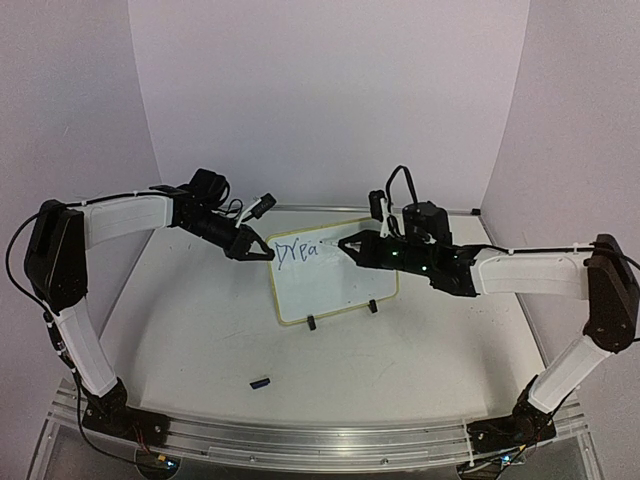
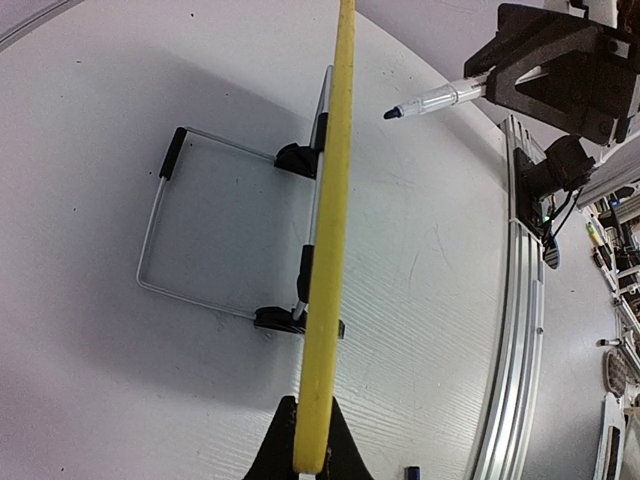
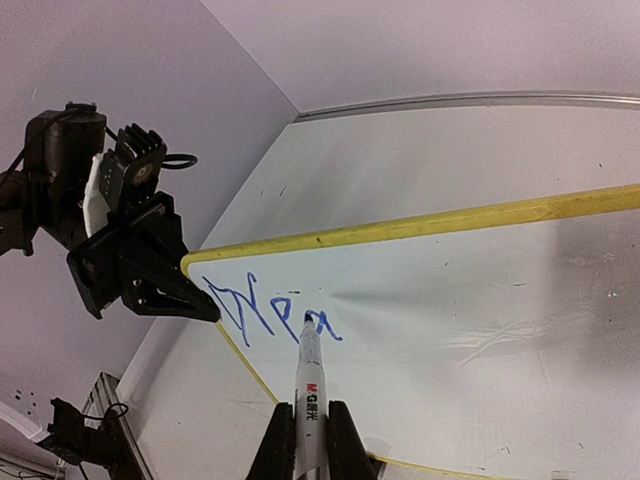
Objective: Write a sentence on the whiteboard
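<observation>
Left tool [image 1: 258, 250] is clamped narrow on the top left corner of the whiteboard [image 1: 335, 285]. In the left wrist view I see its two fingers either side of the yellow frame [image 2: 335, 250] at bottom centre. The board stands tilted back near the middle of the bench [image 1: 200, 330], on two black clip feet [image 1: 312, 323] with a wire stand [image 2: 150, 230] behind it.

Right tool [image 1: 362, 246] is closed on a marker [image 3: 310, 385], with the barrel running up from bottom centre of the right wrist view. The blue tip sits just off the board face, near the last stroke written.

The sentence [image 3: 275, 315] so far reads roughly "Drea", in thin blue script in the board's upper left corner. It lies directly right of the left tool's fingertips and just left of the marker tip in the top view. The rest of the board face, lower and right, is bare white.

A small dark cap-like piece [image 1: 261, 382] lies on the bench at lower centre of the top view, well apart from the board and both tools.
</observation>
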Action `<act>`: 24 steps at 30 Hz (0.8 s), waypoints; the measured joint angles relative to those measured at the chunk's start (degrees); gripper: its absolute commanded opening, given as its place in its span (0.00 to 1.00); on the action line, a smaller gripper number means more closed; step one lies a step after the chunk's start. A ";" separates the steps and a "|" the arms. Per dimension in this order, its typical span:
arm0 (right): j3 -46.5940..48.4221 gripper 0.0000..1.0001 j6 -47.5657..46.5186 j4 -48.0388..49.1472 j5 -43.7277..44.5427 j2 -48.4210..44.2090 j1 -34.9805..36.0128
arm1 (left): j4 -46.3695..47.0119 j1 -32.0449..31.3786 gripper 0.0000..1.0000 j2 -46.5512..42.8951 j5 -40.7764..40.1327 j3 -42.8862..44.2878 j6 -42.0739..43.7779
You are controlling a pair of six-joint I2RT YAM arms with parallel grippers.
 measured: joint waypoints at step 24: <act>2.03 0.00 0.06 -0.10 0.86 3.27 -0.15 | 0.00 -0.02 0.00 0.00 -0.04 0.00 -0.01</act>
